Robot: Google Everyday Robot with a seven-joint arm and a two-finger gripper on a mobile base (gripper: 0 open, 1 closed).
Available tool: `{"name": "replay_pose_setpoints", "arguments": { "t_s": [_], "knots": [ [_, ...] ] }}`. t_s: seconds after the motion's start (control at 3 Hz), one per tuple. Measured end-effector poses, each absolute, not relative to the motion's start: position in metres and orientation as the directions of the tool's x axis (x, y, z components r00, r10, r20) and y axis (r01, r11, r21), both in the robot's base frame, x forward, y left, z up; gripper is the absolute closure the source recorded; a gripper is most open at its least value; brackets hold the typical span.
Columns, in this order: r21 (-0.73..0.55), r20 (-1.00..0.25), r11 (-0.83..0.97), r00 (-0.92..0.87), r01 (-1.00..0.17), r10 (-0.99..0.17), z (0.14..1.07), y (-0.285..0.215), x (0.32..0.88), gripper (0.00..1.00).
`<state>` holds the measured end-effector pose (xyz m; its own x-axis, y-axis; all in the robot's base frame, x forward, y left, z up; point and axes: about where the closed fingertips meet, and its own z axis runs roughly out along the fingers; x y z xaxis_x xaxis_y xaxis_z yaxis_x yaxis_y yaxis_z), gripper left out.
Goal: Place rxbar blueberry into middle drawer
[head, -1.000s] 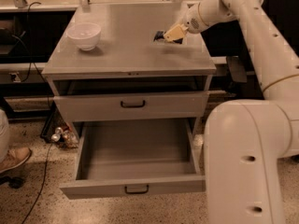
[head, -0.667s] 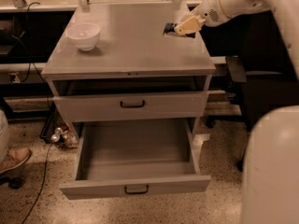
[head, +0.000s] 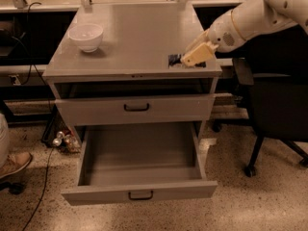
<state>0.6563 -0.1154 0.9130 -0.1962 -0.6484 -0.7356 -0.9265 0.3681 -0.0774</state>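
Observation:
The rxbar blueberry (head: 174, 60), a small dark blue bar, is at the right front corner of the grey cabinet top (head: 134, 42), low over it. My gripper (head: 188, 60) reaches in from the right and is shut on the bar's middle. The middle drawer (head: 139, 192) is pulled fully open below, and I see nothing inside it. It lies in front of and below the gripper. The upper drawer (head: 136, 109) is shut.
A white bowl (head: 86, 36) stands at the cabinet top's back left. A dark office chair (head: 274, 105) stands right of the cabinet under my arm. Small bottles (head: 62, 139) and a cable lie on the floor at the left, near a shoe (head: 12, 163).
My gripper has moved with the bar from the back right of the cabinet top towards its front right corner. The drawers and the bowl have not moved.

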Motion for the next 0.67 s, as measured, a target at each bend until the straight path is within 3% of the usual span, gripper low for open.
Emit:
{"name": "replay_pose_setpoints", "arguments": {
  "t_s": [0.67],
  "knots": [
    [-0.032,-0.713,0.345,-0.221,-0.938,-0.665,0.8881,-0.1077,0.6416,1.00]
  ]
}}
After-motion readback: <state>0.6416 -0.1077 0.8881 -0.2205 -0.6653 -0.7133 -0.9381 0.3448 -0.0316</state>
